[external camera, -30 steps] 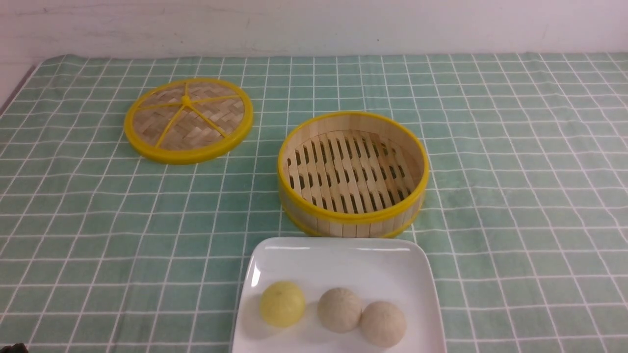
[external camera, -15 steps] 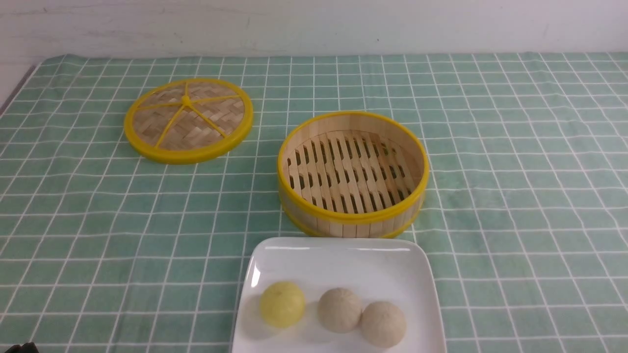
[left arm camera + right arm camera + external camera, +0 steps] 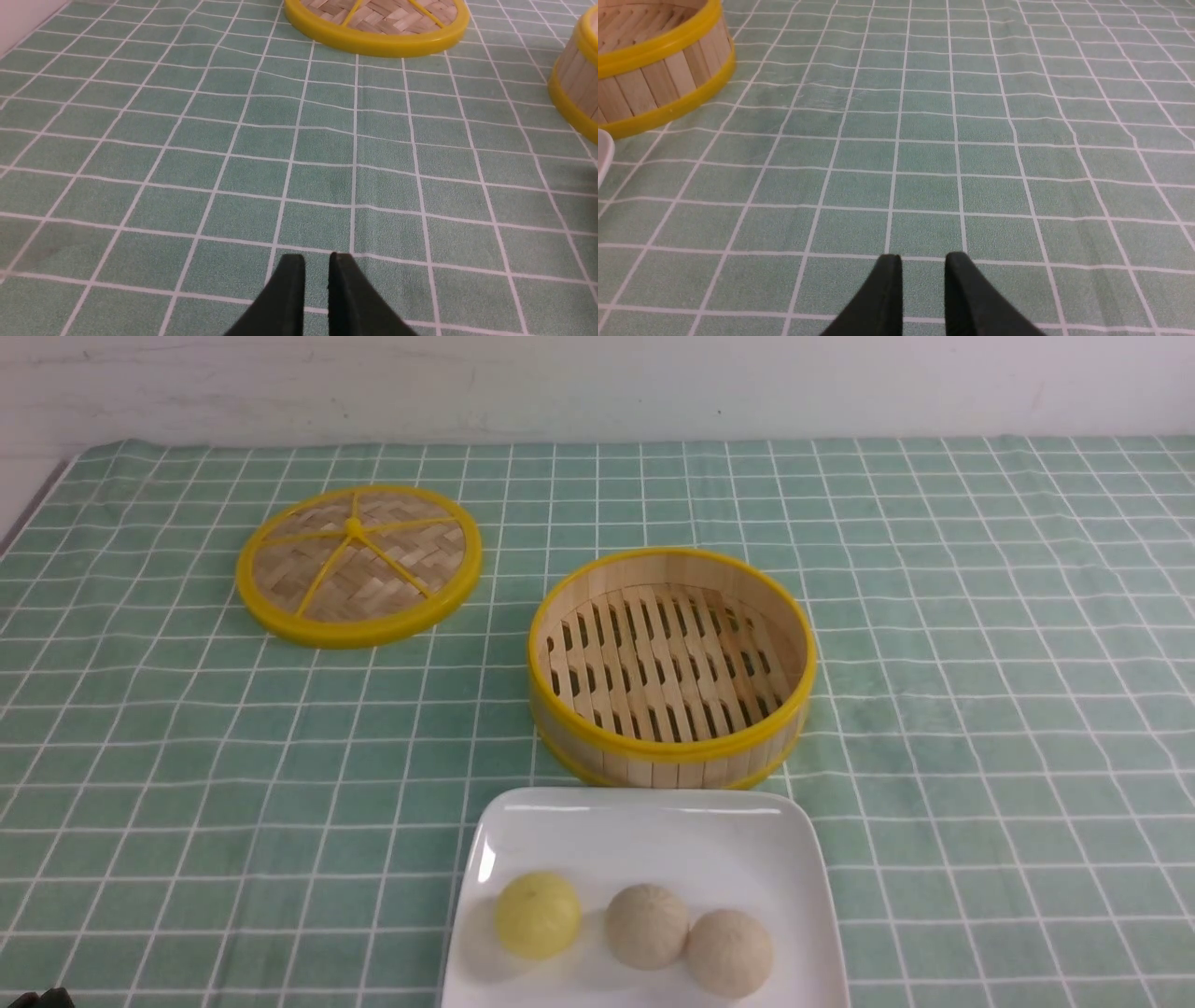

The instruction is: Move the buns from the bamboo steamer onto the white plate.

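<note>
Three buns sit on the white plate (image 3: 653, 835) at the near edge of the front view: one pale yellow bun (image 3: 537, 915) and two beige buns (image 3: 646, 926) (image 3: 729, 953) that touch each other. Just behind the plate the bamboo steamer (image 3: 672, 751) stands with nothing on its slatted floor. My left gripper (image 3: 316, 263) hovers low over bare cloth, its jaws a narrow gap apart and holding nothing. My right gripper (image 3: 922, 263) is open a little wider over the cloth to the right of the steamer (image 3: 658, 79), also holding nothing.
The flat woven lid (image 3: 358, 563) with a yellow rim lies at the back left, and its edge (image 3: 373, 35) shows ahead of the left gripper. A green checked cloth covers the table. The white plate's corner (image 3: 602, 154) just enters the right wrist view.
The buns, steamer, plate and lid have not moved. A dark tip at the front view's lower-left corner has crept slightly to the right.
</note>
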Tool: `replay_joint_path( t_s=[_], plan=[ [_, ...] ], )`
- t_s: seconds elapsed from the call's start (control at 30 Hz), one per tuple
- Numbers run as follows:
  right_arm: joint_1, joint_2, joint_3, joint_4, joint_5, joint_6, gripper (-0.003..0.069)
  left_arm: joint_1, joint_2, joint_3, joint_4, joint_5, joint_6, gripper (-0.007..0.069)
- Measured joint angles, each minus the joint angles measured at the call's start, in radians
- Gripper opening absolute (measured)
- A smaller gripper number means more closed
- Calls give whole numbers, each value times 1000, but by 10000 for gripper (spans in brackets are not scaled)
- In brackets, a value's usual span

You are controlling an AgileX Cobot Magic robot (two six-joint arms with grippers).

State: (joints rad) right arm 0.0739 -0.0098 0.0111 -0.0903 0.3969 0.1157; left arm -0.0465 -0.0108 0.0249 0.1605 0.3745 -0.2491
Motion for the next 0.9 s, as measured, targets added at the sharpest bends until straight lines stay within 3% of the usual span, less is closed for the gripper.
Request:
replay_joint_path(
  t_s=[0.9],
  plan=[
    [0, 0, 0, 0, 0, -24, 199, 0, 0, 0, 16, 1, 0, 137]
  ],
)
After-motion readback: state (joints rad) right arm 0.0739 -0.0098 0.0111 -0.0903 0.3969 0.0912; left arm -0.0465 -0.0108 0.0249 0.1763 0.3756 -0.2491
